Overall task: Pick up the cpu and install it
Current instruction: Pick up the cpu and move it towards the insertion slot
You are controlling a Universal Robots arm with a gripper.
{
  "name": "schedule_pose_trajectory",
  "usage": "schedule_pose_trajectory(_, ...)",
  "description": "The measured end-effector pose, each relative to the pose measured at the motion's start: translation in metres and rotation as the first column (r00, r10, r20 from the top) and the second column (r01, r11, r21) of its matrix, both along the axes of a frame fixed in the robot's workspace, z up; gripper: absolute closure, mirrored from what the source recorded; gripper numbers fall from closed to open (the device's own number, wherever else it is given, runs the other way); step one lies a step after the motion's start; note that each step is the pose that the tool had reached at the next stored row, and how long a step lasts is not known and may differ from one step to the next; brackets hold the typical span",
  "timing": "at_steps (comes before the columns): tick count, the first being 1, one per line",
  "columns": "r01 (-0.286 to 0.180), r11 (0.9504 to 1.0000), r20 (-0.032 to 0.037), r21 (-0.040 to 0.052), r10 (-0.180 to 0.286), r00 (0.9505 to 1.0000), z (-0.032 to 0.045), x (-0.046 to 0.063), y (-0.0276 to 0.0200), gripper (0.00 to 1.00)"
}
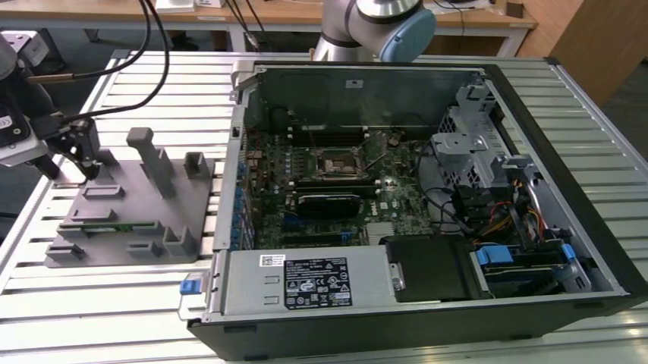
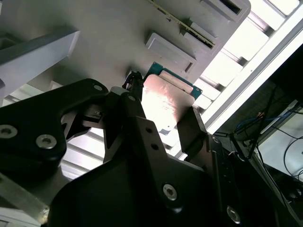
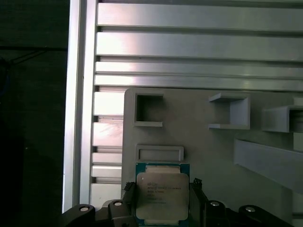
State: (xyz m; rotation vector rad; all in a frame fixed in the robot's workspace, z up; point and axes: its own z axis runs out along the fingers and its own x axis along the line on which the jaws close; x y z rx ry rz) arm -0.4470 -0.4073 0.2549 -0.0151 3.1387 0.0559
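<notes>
Two black fingers [image 2: 134,94] of the gripper [image 1: 69,173] stand on opposite edges of the cpu [image 3: 162,196], one on each side, so the gripper is narrow and closed onto the chip as far as I can see. The silver top of the cpu faces up, with its green border showing around it. It is over the grey fixture tray [image 1: 132,220], just beside a small rectangular frame moulded in the tray. The chip no longer rests on the tray but is already above it.

In the exterior view the gripper is at the far corner of the tray, on the exterior view's left. A long green memory stick [image 1: 111,225] lies in a slot nearer on the same tray. The tray sits on a slatted aluminium table [image 1: 132,303].

Well apart, on the exterior view's right, an open computer case [image 1: 597,250] lies on its side. Its motherboard [image 1: 405,197] is visible, and the square socket [image 1: 335,163] in the middle of the board has its metal frame around a dark centre. The base of the robot arm [image 1: 380,26] stands behind the case, at the far side of the table.
</notes>
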Motion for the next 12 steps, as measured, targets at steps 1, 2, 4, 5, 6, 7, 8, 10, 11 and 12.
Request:
schedule_pose_trajectory(1,0.0,1.0,-0.0001,0.0,0.0,1.0,0.0004,0.0,0.0,0.46)
schedule_pose_trajectory(2,0.0,1.0,-0.0001,-0.0001,0.0,1.0,0.0008,0.0,0.0,0.46)
schedule_pose_trajectory(4,0.0,1.0,-0.0001,-0.0001,0.0,1.0,0.0017,0.0,0.0,0.46)
schedule_pose_trajectory(5,0.0,1.0,-0.0002,-0.0001,0.0,1.0,0.0022,0.0,0.0,0.46)
schedule_pose_trajectory(6,0.0,1.0,-0.0002,-0.0001,0.0,1.0,0.0028,0.0,0.0,0.46)
schedule_pose_trajectory(7,0.0,1.0,-0.0002,-0.0001,0.0,1.0,0.0035,0.0,0.0,0.46)
schedule_pose_trajectory(8,0.0,1.0,-0.0002,-0.0001,0.0,1.0,0.0045,0.0,0.0,0.46)
schedule_pose_trajectory(10,0.0,1.0,-0.0001,-0.0001,0.0,1.0,0.007,0.0,0.0,0.46)
schedule_pose_trajectory(11,0.0,1.0,-0.0001,-0.0001,0.0,1.0,0.0086,0.0,0.0,0.46)
schedule_pose_trajectory(12,0.0,1.0,-0.0002,-0.0001,0.0,1.0,0.0102,0.0,0.0,0.46)
